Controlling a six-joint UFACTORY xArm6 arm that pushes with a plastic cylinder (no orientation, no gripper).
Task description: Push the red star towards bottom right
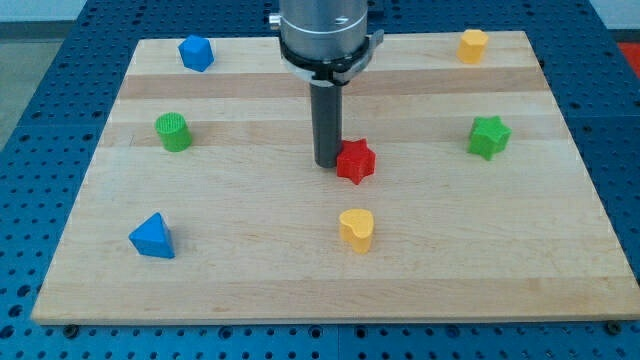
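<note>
The red star [356, 161] lies near the middle of the wooden board [250, 290]. My tip [327, 163] stands right against the star's left side, touching or nearly touching it. The dark rod rises from there to the arm's grey end at the view's top.
A yellow heart-like block [356, 229] lies just below the red star. A green star [489, 137] is at the right, a yellow block [473, 45] at the top right, a blue block [196, 52] at the top left, a green cylinder [173, 131] at the left, a blue triangle [152, 237] at the bottom left.
</note>
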